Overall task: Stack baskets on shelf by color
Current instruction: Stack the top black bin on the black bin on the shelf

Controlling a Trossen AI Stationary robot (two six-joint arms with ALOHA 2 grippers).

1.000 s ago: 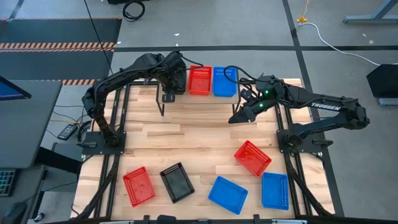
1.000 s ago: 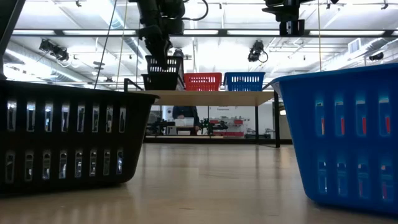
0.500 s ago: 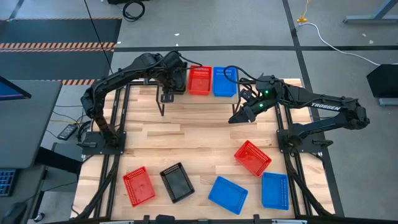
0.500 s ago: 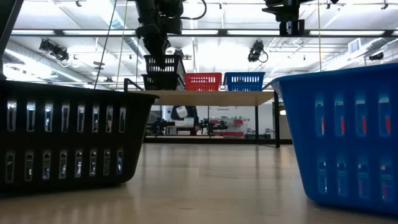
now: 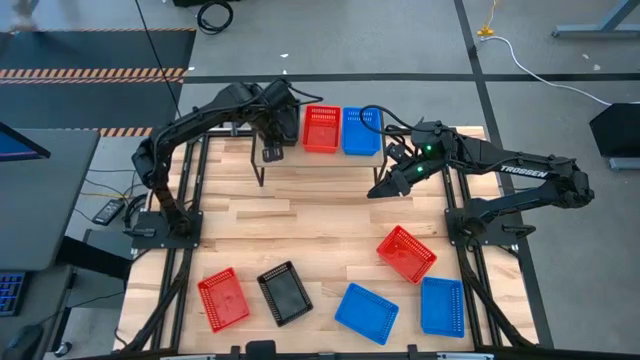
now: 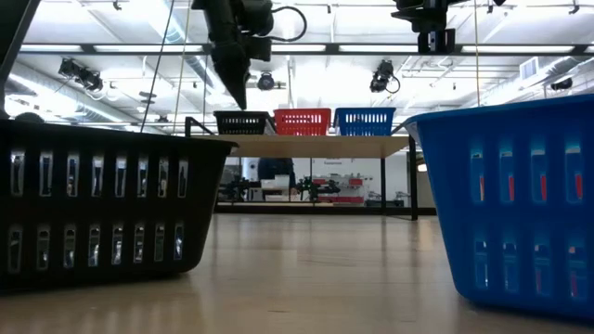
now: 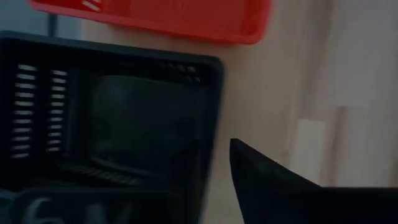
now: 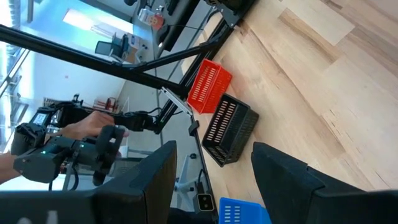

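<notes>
1. On the shelf [image 6: 316,142], three baskets stand in a row: a black basket [image 6: 241,122] at one end, a red basket [image 5: 321,129] in the middle just beside it, and a blue basket [image 5: 361,131] at the other end.
2. Above the shelf's black-basket end, the left gripper [image 6: 235,79] hangs clear of the basket rim; the low view shows daylight between the fingertips and the black basket, so it grips nothing. Its fingers are slightly parted.
3. The left wrist view looks down into the black basket [image 7: 118,124], with the red basket's edge [image 7: 161,15] just beside it on the shelf top.
4. In front of the shelf's blue-basket end, the right gripper [image 5: 385,187] hovers over the table [image 5: 300,215], its fingers spread apart and empty, as its own wrist view shows.
5. Well apart from the shelf, along the table's near edge, lie five more baskets: a red one [image 5: 222,298], a black one [image 5: 284,292], a blue one [image 5: 366,312], and a second blue one [image 5: 441,306], with another red one [image 5: 405,253] somewhat nearer the shelf.
6. The high view and the low view agree that every basket on the shelf sits upright.
</notes>
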